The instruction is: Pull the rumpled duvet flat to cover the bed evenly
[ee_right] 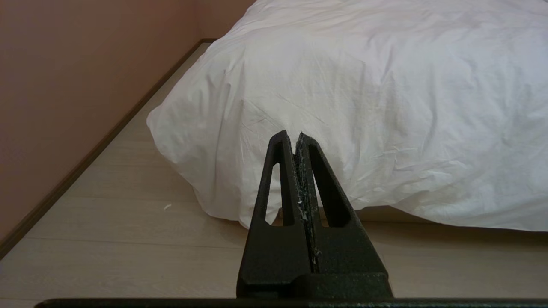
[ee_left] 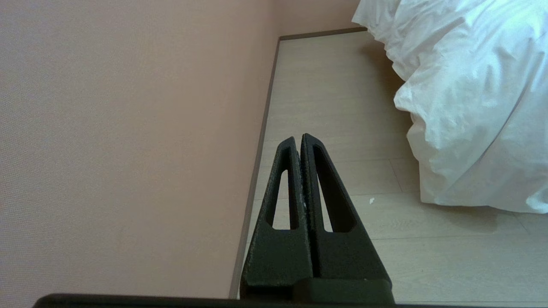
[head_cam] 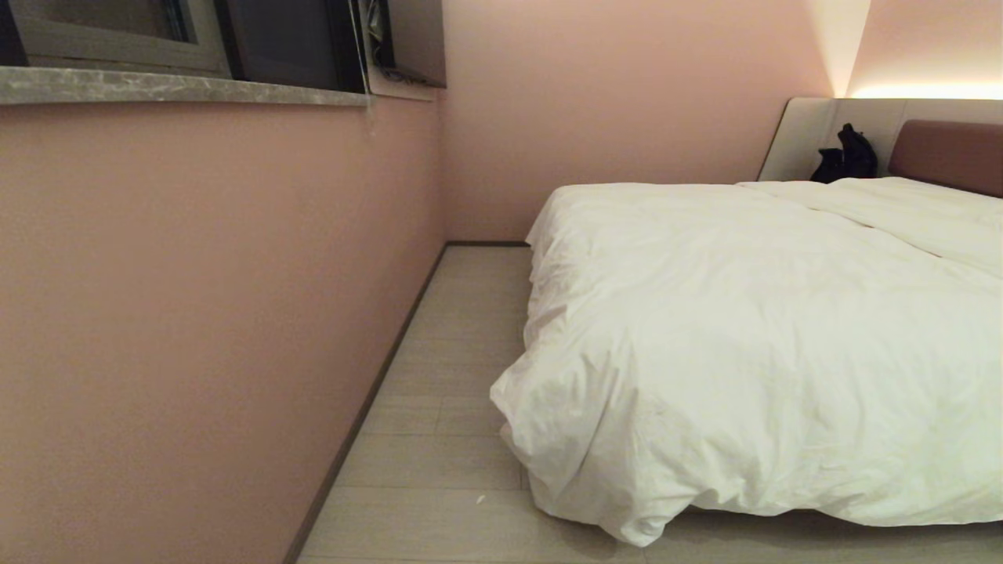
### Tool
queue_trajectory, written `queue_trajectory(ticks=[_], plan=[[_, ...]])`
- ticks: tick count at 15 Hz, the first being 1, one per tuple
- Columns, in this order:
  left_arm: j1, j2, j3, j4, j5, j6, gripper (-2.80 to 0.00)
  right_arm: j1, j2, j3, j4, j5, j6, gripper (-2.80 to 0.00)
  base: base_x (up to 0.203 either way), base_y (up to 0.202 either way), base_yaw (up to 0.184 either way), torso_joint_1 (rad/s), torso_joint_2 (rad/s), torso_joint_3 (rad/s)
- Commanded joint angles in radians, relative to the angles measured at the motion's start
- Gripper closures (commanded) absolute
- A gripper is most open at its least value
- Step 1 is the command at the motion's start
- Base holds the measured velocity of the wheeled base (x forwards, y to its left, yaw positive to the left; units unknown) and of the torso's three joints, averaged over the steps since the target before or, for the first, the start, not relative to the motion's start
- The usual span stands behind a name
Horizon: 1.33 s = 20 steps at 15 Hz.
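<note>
While we face the bed's near left corner:
Duvet: our puffy, wrinkled white quilt (head_cam: pixel 752 345) covers the brown-headboard bed (head_cam: pixel 948 153), corner drooping floorward.
Left gripper (ee_left: pixel 299 137): fingers pressed together, near wall.
Right gripper (ee_right: pixel 290 134): fingers pressed together, empty.

Your left gripper (ee_left: pixel 299 139) is matte black with a fine, grainy texture. You see two long tapered fingers (ee_left: pixel 282 192), each wide at the root and narrowing to a rounded tip. Each finger has a long slot cut through it, so it looks like a slim triangular frame. Both rise from one black block, and a dark flat bar runs across beneath it.

Your right gripper (ee_right: pixel 296 136) has the same build: black, rough-surfaced, wedge-shaped fingers (ee_right: pixel 274 188) with the same slotted cut-outs. Along the seam where its inner faces meet, you can make out pale specks and scuffs. No cables, screws or lettering show on either.
</note>
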Motion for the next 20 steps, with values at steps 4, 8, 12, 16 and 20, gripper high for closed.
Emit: queue_trajectory(ticks=[4, 8, 12, 16, 20], plan=[[0.001, 0.000, 0.000, 0.000, 0.000, 0.000, 0.00, 0.000, 0.002, 0.000, -0.001, 0.001, -0.001, 0.00, 0.000, 0.000, 0.000, 0.000, 0.00, 0.000], [0.001, 0.000, 0.000, 0.000, 0.000, 0.000, 0.00, 0.000, 0.002, 0.000, 0.000, 0.001, -0.001, 0.00, 0.000, 0.000, 0.000, 0.000, 0.00, 0.000], [0.001, 0.001, 0.000, 0.000, 0.000, 0.000, 0.00, 0.000, 0.002, 0.000, 0.000, 0.001, -0.001, 0.00, 0.000, 0.000, 0.000, 0.000, 0.00, 0.000], [0.001, 0.000, 0.000, 0.000, 0.000, 0.000, 0.00, 0.000, 0.002, 0.000, -0.001, 0.001, -0.001, 0.00, 0.000, 0.000, 0.000, 0.000, 0.00, 0.000], [0.001, 0.000, 0.000, 0.000, 0.000, 0.002, 0.00, 0.000, 0.002, 0.000, 0.000, 0.001, -0.001, 0.00, 0.000, 0.000, 0.000, 0.000, 0.00, 0.000]])
